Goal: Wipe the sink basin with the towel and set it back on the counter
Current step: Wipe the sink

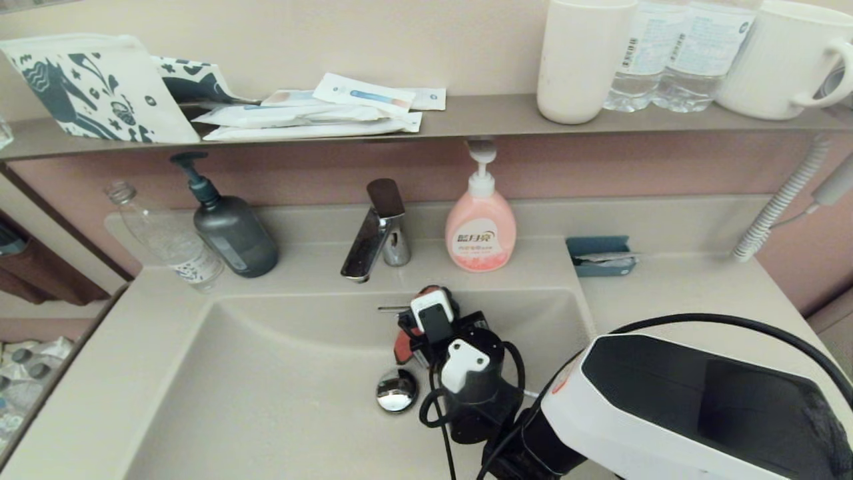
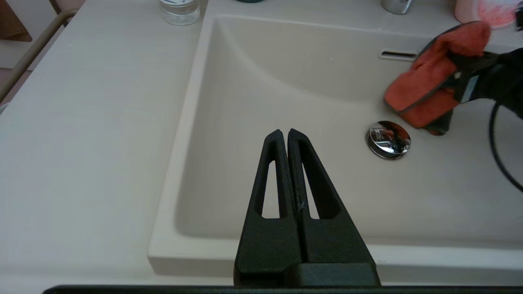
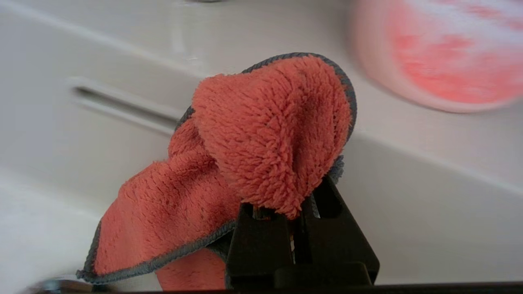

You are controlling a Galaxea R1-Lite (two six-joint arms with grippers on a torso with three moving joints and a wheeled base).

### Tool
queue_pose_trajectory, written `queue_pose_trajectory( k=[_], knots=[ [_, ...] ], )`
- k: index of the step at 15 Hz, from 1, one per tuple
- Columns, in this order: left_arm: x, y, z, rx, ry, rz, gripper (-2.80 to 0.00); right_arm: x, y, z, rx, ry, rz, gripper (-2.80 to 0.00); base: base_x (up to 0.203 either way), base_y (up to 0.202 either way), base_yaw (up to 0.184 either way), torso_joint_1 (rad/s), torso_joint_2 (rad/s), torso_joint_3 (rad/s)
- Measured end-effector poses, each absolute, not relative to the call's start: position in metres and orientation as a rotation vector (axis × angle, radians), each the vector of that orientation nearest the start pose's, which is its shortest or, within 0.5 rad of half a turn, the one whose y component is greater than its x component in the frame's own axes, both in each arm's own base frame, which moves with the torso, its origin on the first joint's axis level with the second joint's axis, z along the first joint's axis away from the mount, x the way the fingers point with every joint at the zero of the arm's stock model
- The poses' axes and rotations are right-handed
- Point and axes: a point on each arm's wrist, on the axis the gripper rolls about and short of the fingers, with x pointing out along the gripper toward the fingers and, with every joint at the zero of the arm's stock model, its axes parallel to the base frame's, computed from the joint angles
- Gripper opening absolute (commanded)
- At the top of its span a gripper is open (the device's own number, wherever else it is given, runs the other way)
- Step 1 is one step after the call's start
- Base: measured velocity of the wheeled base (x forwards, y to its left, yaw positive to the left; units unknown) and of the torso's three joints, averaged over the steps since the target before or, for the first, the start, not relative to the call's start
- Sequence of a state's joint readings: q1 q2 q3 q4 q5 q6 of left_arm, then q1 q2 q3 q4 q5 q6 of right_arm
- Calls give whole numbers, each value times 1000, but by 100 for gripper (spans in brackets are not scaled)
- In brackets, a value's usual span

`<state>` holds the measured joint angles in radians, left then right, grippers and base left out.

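The beige sink basin (image 1: 280, 373) fills the middle, with its chrome drain plug (image 1: 396, 390) on the floor. My right gripper (image 1: 418, 337) reaches down into the basin by the back wall, just behind the plug and below the overflow slot (image 2: 398, 54). It is shut on the red-orange towel (image 3: 261, 134), which bunches over the fingertips and hangs to one side (image 2: 429, 90). The towel's lower fold sits close to the basin floor next to the plug (image 2: 388, 139). My left gripper (image 2: 284, 132) hovers shut and empty over the basin's near left part. The counter (image 1: 673, 293) lies to the right.
Behind the basin stand a chrome faucet (image 1: 376, 230), a pink soap bottle (image 1: 480, 230), a dark grey pump bottle (image 1: 230, 227) and a clear plastic bottle (image 1: 170, 240). A blue dish (image 1: 600, 255) sits on the right counter. The brown shelf (image 1: 466, 113) holds cups, bottles and a patterned pouch.
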<state>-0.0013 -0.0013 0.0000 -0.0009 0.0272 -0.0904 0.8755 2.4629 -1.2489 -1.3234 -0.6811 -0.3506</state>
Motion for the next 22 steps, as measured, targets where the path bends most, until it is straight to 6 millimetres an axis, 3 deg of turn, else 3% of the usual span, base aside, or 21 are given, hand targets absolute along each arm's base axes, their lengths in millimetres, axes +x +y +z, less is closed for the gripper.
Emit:
queue_pose_trajectory(
  k=[10,19,22],
  knots=[
    [-23,1,76,-90,-3,25,-280,286,267,79,-329,-41,103,-280,0,0,0,0,0,0],
    [-23,1,76,-91,-3,25,-280,303,187,100,-326,-13,-78,-280,0,0,0,0,0,0],
    [-23,1,76,-90,-4,25,-280,297,169,103,-343,12,-108,-280,0,0,0,0,0,0]
  ],
)
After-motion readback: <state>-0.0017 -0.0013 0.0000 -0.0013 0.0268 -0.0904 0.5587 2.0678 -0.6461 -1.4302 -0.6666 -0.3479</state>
